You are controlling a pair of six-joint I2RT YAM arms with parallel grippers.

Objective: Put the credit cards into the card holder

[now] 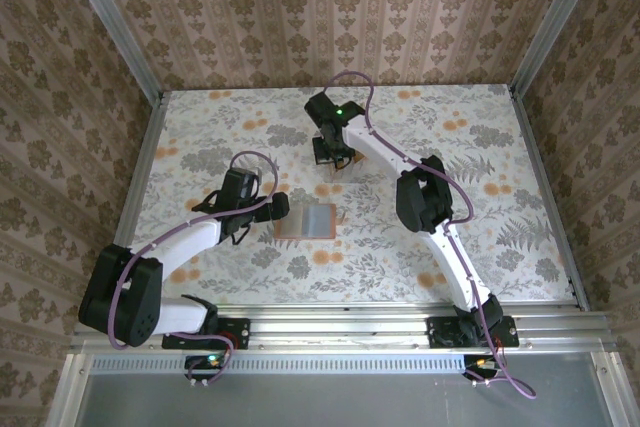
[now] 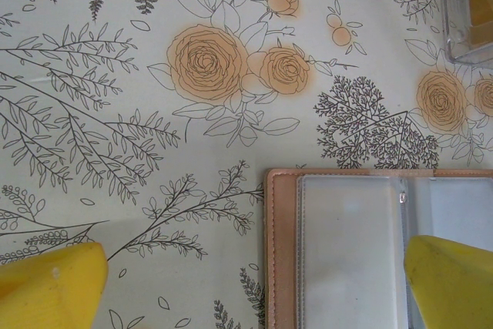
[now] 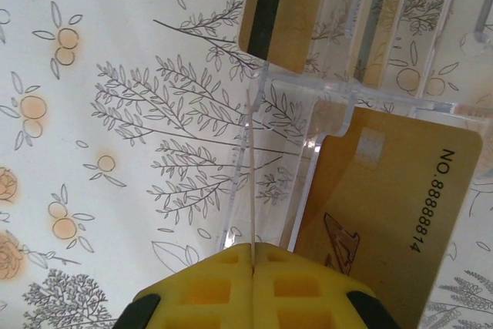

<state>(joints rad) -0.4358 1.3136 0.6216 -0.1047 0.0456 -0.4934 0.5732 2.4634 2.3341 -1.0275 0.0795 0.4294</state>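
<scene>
In the middle of the floral table (image 1: 480,207) lies the opened, flat salmon-brown folding card holder (image 1: 305,219). The left gripper (image 2: 250,283) hangs over its 9 o'clock edge, fingers apart. At its 1 o'clock, the right gripper (image 3: 252,256) clamps a thin golden credit card (image 3: 250,159) edge-on, beside a clear plastic stand (image 3: 339,113) holding similar cards (image 3: 385,206).

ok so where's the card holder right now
In the top external view the card holder lies open near the middle of the table, just right of the left gripper, with the right gripper farther back.
</scene>
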